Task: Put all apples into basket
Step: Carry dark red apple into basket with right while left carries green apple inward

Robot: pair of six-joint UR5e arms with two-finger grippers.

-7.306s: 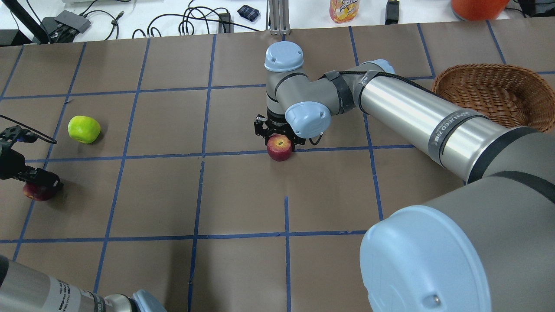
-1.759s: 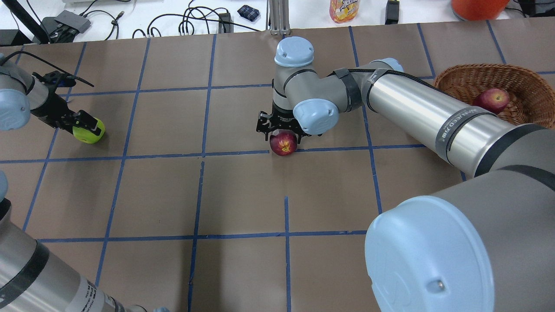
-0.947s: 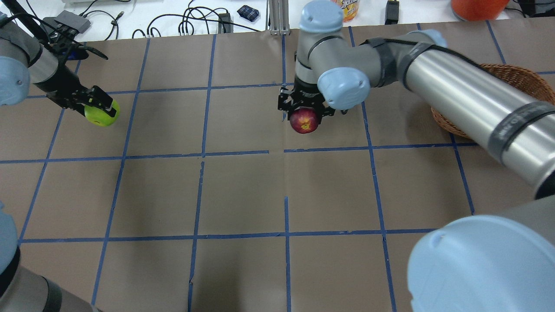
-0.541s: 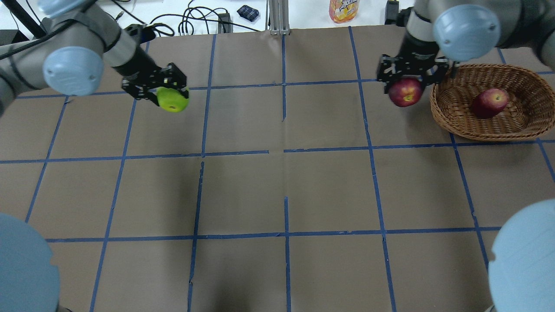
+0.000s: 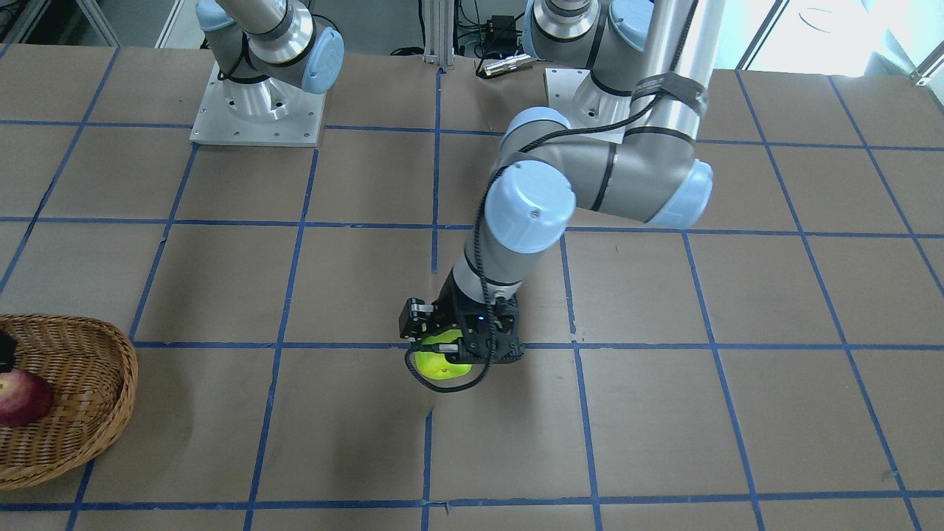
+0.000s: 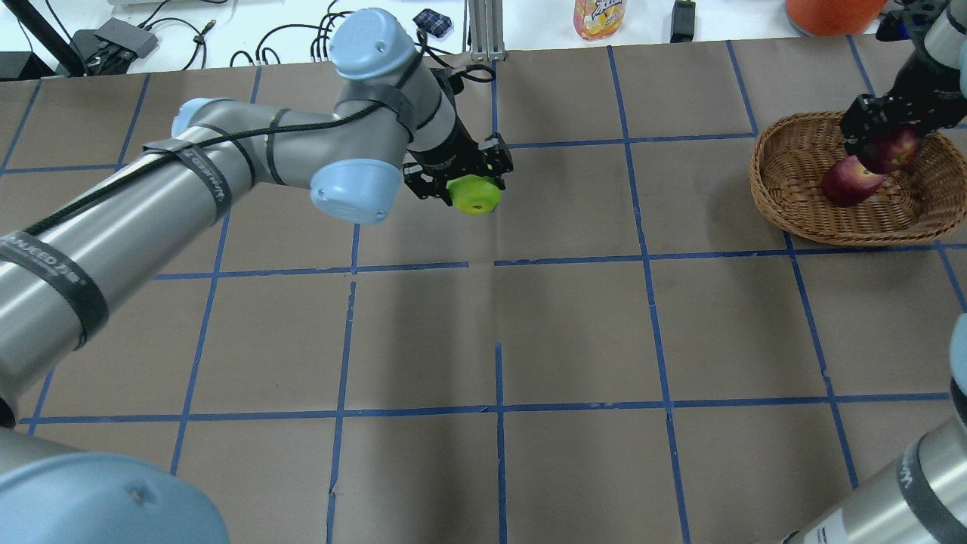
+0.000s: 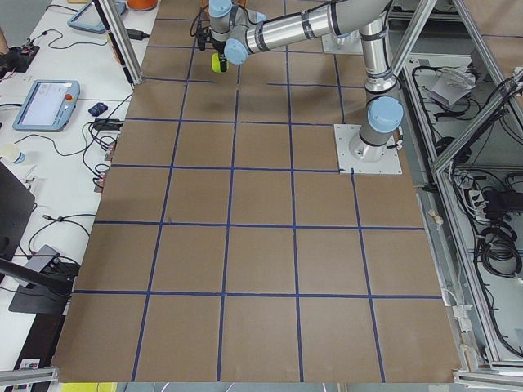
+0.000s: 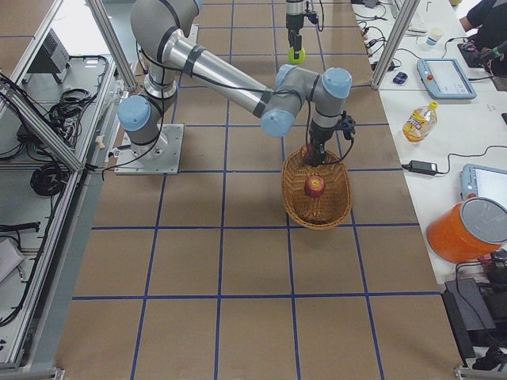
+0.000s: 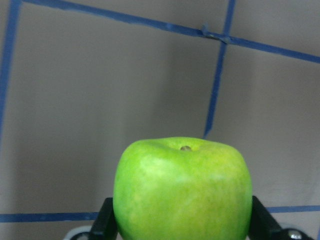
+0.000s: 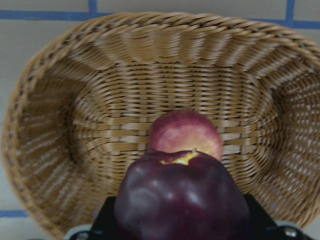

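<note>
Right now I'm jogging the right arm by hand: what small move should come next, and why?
Probably open the right gripper: its dark apple hangs over the basket, just above the red apple lying in it, so it should drop in.

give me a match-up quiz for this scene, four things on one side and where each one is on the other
Things:
1. green apple
2. maroon apple
3. red apple
4. basket

Places:
A. lying in the basket
B. on the table, at the robot's right
C. in the left pincer, over the table's middle
D. in the right pincer, above the basket

Pairs: 1-C, 2-D, 3-A, 4-B
</note>
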